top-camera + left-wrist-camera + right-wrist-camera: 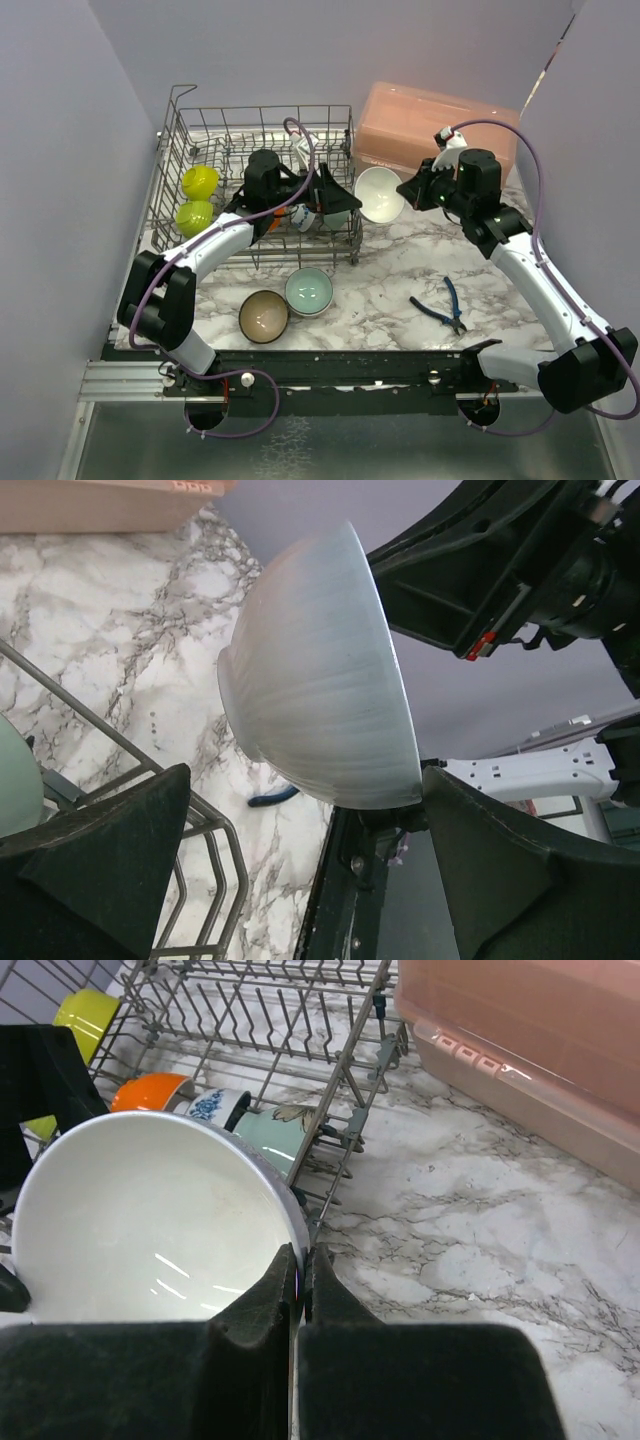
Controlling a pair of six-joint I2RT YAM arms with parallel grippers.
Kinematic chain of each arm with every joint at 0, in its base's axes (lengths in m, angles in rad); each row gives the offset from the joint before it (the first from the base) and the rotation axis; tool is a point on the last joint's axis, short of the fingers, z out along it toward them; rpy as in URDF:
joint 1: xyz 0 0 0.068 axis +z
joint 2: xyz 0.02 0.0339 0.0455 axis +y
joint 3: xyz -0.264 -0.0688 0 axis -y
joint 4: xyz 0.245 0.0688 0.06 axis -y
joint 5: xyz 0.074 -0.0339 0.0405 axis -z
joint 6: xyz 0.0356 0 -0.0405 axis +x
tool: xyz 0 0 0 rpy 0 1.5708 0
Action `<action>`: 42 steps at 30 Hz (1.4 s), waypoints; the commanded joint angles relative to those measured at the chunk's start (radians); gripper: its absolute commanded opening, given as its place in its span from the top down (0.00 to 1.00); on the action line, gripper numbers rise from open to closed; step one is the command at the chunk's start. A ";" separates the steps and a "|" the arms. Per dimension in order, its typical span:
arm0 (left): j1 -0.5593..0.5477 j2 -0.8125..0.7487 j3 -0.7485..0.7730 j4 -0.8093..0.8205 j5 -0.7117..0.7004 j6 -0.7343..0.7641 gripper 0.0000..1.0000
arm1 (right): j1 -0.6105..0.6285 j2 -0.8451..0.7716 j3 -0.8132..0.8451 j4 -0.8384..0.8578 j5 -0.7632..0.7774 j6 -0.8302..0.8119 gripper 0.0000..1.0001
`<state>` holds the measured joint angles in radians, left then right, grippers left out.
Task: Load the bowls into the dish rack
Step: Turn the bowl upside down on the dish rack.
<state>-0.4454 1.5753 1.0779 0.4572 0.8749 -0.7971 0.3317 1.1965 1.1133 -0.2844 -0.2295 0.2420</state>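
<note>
My right gripper (404, 190) is shut on the rim of a white bowl (379, 193), which it holds on edge just past the right end of the grey wire dish rack (200, 130). In the right wrist view both fingers pinch that rim (300, 1260). My left gripper (346, 205) stands open at the rack's right end, facing the white bowl (320, 680), whose outside lies between its spread fingers (100, 860). Two lime-yellow bowls (198, 198) stand in the rack's left part. Orange (150, 1090), blue-patterned (215, 1105) and pale teal (270, 1130) bowls stand at its right end.
A pale teal bowl (309, 291) and a beige bowl (264, 316) sit on the marble table in front of the rack. Blue-handled pliers (440, 305) lie at the right front. A pink lidded box (435, 125) stands behind the right gripper.
</note>
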 commanded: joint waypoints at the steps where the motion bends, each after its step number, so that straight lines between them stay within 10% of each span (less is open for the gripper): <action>1: -0.031 -0.006 0.048 -0.145 -0.080 0.104 0.01 | -0.005 -0.037 0.045 0.057 -0.042 0.022 1.00; 37: -0.104 0.042 0.109 -0.200 0.024 0.146 0.42 | 0.010 0.006 -0.029 0.162 -0.105 0.108 1.00; 42: -0.104 0.033 0.099 -0.199 -0.008 0.148 0.14 | 0.010 0.010 -0.037 0.174 -0.114 0.143 1.00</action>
<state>-0.5373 1.6386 1.1713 0.2428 0.8684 -0.6891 0.3344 1.2007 1.0801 -0.2131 -0.3004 0.3000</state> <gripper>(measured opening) 0.752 0.008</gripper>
